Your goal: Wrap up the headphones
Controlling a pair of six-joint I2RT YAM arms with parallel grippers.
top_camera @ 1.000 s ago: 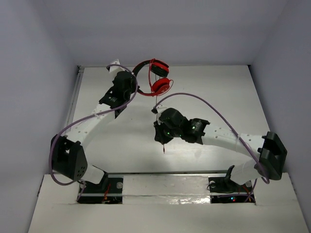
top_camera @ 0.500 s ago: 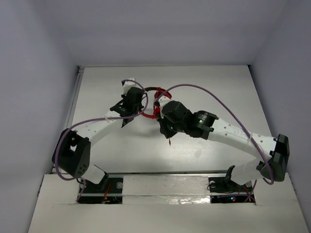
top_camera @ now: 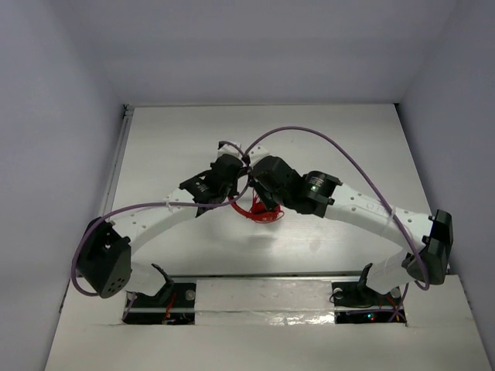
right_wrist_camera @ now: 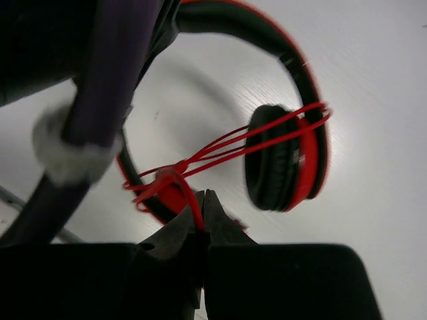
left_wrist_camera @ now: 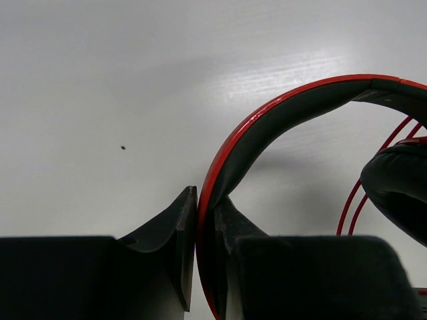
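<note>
The red headphones [top_camera: 259, 210] hang between both arms at the table's middle, mostly hidden under them in the top view. My left gripper [left_wrist_camera: 205, 220] is shut on the red headband [left_wrist_camera: 267, 120], which arcs up and right. My right gripper [right_wrist_camera: 202, 208] is shut on the thin red cord [right_wrist_camera: 193, 205]. The cord [right_wrist_camera: 233, 143] runs in several strands across to one earcup [right_wrist_camera: 287, 160], black padding facing the camera, and is bunched near the other earcup [right_wrist_camera: 167, 200] behind my fingers.
Thick purple robot cables [top_camera: 309, 135] loop over both arms; one crosses the right wrist view [right_wrist_camera: 113, 80] close to the lens. White table [top_camera: 325, 154] with walls on three sides. The arm bases sit at the near edge.
The left arm moved toward the near middle of the table, carrying the headphones from the far side. The right gripper came up against the headphones; the hanging cord end no longer shows below it.
</note>
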